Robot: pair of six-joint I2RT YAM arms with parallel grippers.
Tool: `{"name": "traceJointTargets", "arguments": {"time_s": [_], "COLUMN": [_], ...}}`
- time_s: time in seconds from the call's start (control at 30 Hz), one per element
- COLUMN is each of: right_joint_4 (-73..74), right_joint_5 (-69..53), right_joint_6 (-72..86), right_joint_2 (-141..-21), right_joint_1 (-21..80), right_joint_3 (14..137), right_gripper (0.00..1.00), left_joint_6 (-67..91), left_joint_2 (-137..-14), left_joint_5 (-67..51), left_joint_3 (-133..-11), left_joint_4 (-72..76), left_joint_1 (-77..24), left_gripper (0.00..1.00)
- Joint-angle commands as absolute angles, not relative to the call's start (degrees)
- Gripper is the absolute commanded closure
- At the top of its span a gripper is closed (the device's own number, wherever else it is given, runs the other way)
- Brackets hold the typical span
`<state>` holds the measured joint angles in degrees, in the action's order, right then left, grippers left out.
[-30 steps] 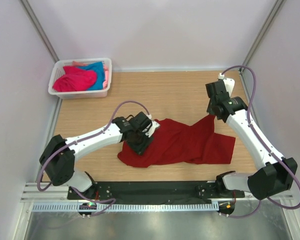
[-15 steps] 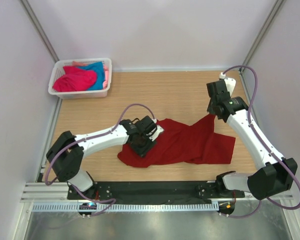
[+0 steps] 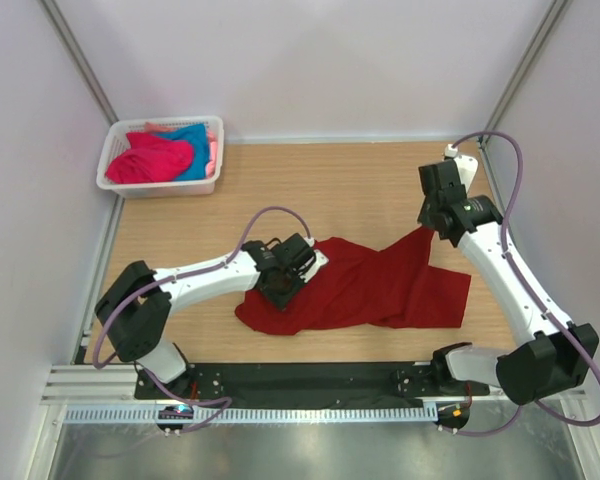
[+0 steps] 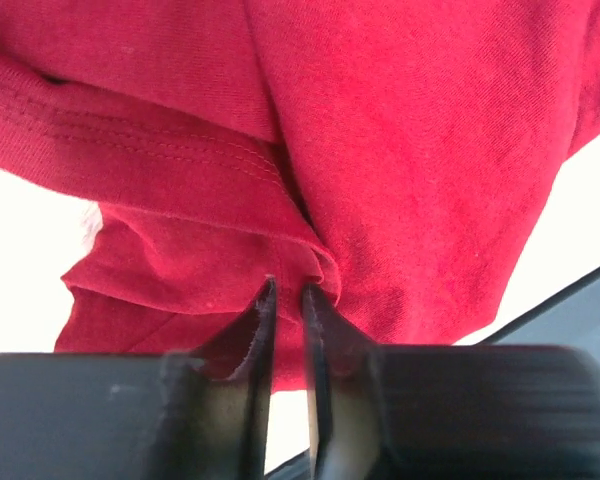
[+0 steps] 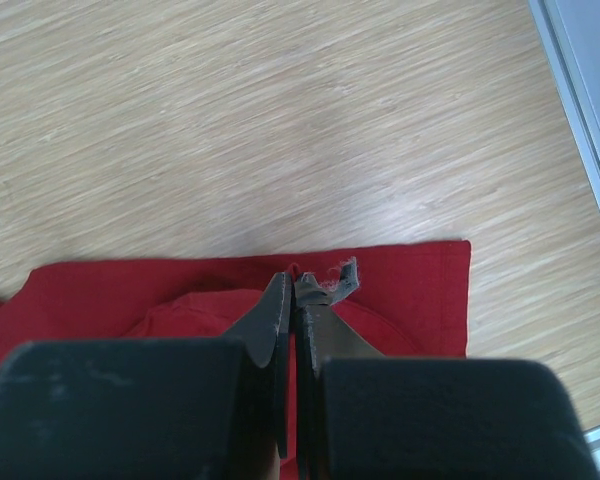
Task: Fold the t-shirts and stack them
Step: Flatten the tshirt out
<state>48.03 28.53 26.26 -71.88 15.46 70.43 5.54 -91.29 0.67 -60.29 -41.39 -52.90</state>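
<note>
The dark red t-shirt [image 3: 380,285] lies near-centre on the table [image 3: 330,185], long axis left-right. The left gripper [image 4: 287,288], jaws narrow, pinches its left end; the right gripper [image 5: 295,282] clamps its far-right corner.

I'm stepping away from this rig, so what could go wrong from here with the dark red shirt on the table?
1. The left claw pinches only a small ridge of the dark red cloth t-shirt at its very tips; pulling may slip it free.
2. The right claw holds just a thin hem edge, which could also slip.
3. The shirt lies bunched, so folding might trap creases.
</note>
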Motion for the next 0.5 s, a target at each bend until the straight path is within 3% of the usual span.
{"name": "traceJointTargets", "arguments": {"time_s": [0.0, 0.07, 0.37, 0.47], "right_joint_4": [46.8, 46.8, 49.3, 52.6], "right_joint_5": [29.0, 29.0, 27.5, 28.4], "right_joint_6": [25.9, 25.8, 26.0, 25.6], "right_joint_2": [-69.4, -69.4, -70.2, -71.1], "right_joint_1": [14.8, 14.6, 14.2, 14.1], "right_joint_3": [71.5, 71.5, 77.5, 83.2], "right_gripper": [0.99, 0.99, 0.99, 0.99], "left_joint_6": [5.0, 5.4, 7.8, 9.1], "left_joint_2": [-91.1, -90.7, -82.2, -80.2], "left_joint_5": [2.5, 2.9, 12.5, 18.9], "left_joint_3": [-60.1, -60.3, -65.6, -73.1], "left_joint_4": [-39.1, -39.1, -44.5, -50.2], "left_joint_1": [-53.5, -53.7, -52.7, -51.0], "left_gripper": [0.92, 1.00, 1.00, 1.00]}}
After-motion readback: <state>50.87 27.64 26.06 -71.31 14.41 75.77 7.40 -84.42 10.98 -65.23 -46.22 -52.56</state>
